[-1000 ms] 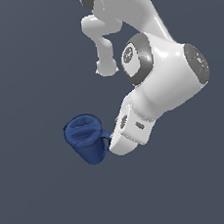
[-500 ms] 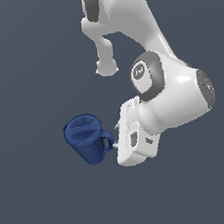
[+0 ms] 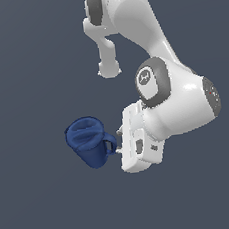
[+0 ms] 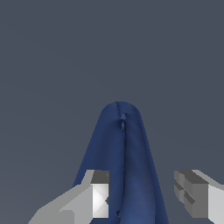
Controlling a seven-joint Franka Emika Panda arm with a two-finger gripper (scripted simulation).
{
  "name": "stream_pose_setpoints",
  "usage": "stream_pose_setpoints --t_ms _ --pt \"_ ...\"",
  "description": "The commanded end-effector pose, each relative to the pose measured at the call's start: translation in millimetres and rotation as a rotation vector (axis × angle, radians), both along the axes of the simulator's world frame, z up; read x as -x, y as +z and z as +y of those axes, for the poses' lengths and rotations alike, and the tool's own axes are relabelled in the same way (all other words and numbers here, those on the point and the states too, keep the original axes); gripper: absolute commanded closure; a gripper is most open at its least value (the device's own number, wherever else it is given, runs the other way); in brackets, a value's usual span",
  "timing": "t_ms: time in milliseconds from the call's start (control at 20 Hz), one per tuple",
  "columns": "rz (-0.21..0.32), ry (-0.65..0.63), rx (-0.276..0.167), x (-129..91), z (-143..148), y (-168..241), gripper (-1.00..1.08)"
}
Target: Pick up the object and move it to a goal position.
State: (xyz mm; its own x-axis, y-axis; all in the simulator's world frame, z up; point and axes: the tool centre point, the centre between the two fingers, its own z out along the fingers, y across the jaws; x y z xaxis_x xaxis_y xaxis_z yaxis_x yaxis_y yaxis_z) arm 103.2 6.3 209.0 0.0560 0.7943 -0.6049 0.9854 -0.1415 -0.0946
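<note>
the big glossy white robot arm [image 3: 149, 47] fills the upper part and the exterior view's right, folding down from the top through grey-capped joints to a bulky wrist and a flat white hand block. everything sits against a plain dark slate-grey ground [image 3: 41, 205] with no edges to be seen.

just off the hand block, toward the exterior view's left, is the dark blue tall cylindrical mug with a loop handle [image 3: 88, 145]. it's tilted, its open mouth showing, and the handle faces the hand.

in the wrist view the mug [image 4: 120, 153] runs away from the camera as a long blue shape with a ridge down its middle, lying between the two fingers. the gripper [image 4: 144, 197] has its jaws spread apart: one pale finger pad [image 4: 99, 199] sits right against the mug's flank, while the grey one [image 4: 189, 194] stands clear of it with a gap. whether the near pad actually touches i can't make out.
</note>
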Motion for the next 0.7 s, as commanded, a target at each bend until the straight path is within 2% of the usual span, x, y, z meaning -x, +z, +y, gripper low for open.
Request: stream_pose_setpoints --t_ms 0,550,600,650 --pt "0.000 0.000 0.000 0 -2 -1 -0.20" --pt "0.002 0.002 0.000 5 -15 -20 -0.20" --pt "0.002 0.002 0.000 5 -15 -20 1.08" --pt "0.002 0.002 0.000 5 -15 -20 1.08"
